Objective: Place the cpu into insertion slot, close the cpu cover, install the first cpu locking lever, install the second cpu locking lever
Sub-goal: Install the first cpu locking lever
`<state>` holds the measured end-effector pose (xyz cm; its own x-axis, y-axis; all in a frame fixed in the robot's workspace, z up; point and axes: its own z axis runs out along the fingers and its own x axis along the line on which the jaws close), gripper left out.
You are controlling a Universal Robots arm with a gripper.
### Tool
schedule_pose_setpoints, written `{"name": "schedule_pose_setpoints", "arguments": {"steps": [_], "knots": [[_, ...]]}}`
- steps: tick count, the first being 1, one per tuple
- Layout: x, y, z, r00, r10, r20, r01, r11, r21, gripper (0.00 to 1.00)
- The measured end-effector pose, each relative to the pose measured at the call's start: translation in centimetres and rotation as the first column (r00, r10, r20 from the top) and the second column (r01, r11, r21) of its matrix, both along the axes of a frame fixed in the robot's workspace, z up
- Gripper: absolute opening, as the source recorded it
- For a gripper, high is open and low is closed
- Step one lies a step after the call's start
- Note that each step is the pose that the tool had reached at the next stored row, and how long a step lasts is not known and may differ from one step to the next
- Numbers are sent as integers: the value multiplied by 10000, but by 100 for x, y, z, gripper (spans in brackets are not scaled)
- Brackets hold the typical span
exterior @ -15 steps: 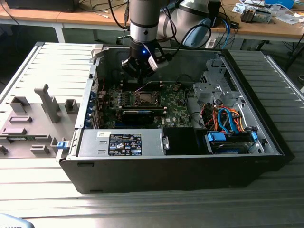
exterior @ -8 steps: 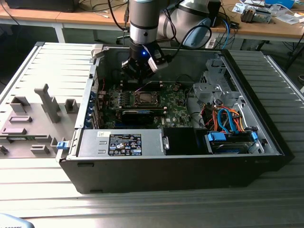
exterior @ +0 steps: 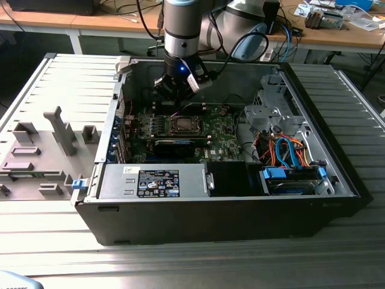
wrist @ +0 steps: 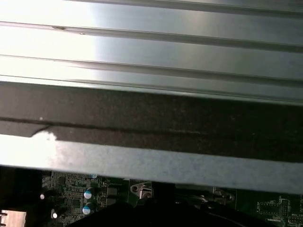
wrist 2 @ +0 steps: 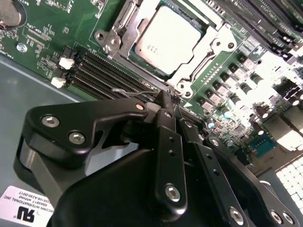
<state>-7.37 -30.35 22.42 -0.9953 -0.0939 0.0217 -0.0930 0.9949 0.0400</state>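
The cpu (wrist 2: pixel 168 40), a dull silver square, lies flat in the insertion slot (exterior: pixel 183 124) on the green motherboard (wrist 2: pixel 57 28). The cpu cover (wrist 2: pixel 119 29), a silvery frame, is down around it. My gripper (wrist 2: pixel 168 98) is inside the case, at the socket's edge beside the memory slots. Its black fingers (wrist 2: pixel 165 142) are together at the tip. A thin wire locking lever (wrist 2: pixel 128 91) runs out from right at the fingertips; whether it is pinched between them is not visible. In the exterior view my gripper (exterior: pixel 177 90) hangs just behind the socket.
The open computer case (exterior: pixel 337 174) walls me in. A power supply (exterior: pixel 157 182) sits at the front, orange and blue cables (exterior: pixel 289 153) on the exterior view's right, and a long black card (exterior: pixel 174 144) in front of the socket. A grey fixture tray (exterior: pixel 42 150) lies outside.
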Motion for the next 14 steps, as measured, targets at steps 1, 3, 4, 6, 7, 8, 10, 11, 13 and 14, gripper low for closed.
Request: {"name": "schedule_pose_setpoints", "arguments": {"steps": [1,3,4,6,7,8,10,11,13,14], "knots": [[3,8,-5,10000,0,0,0,10000,0,11],[36,26,-19,10000,5,-3,-5,10000,0,11],[52,29,-25,10000,5,-6,-5,10000,-1,11],[132,29,-52,10000,5,-22,-5,10000,-1,11],[155,30,-62,10000,5,-27,-5,10000,-1,11],[184,30,-78,10000,6,-35,-6,10000,-1,11],[243,30,-121,10000,6,-51,-6,10000,0,11],[278,30,-146,10000,9,-57,-9,10000,-1,11],[359,29,-222,10000,7,-67,-7,10000,-5,11],[368,29,-227,10000,7,-65,-7,10000,-1,11]]}}
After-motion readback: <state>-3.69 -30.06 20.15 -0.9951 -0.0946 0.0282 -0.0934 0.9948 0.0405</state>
